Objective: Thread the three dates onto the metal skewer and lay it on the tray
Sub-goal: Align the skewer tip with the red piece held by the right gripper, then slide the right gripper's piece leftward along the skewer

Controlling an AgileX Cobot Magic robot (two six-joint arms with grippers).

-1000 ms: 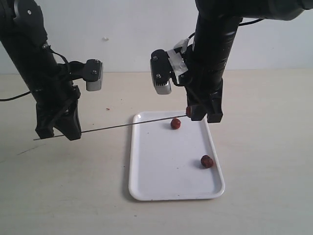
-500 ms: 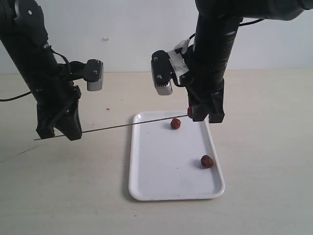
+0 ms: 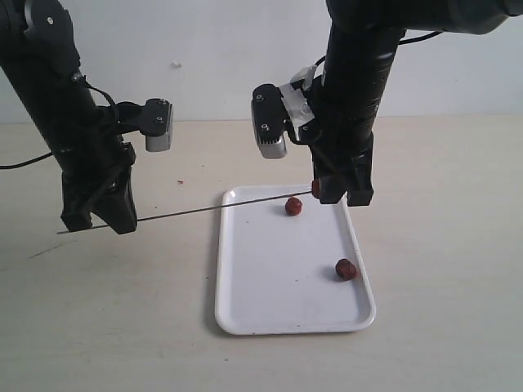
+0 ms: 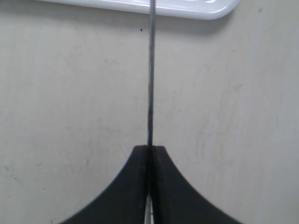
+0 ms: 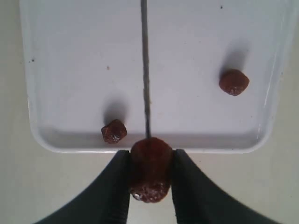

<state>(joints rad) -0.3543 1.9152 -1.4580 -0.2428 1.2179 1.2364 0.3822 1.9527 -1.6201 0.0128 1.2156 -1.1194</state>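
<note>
One date (image 5: 149, 173) sits pinched in my right gripper (image 5: 150, 156), with the skewer (image 3: 204, 211) tip touching it. Two loose on the tray (image 3: 278, 306): near date (image 3: 293, 206), far date (image 3: 346, 269). My left gripper (image 4: 149, 149) is pressed together on the skewer. Nothing has moved in the last second, so piercing is pending.

Exterior camera overlooks the whole table (image 3: 441, 343); both close, downward wrist cameras share the tray (image 3: 278, 286).

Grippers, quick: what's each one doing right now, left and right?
Left gripper: closed, holding the metal skewer.
Right gripper: closed on one date, with the skewer's tip against it.
</note>
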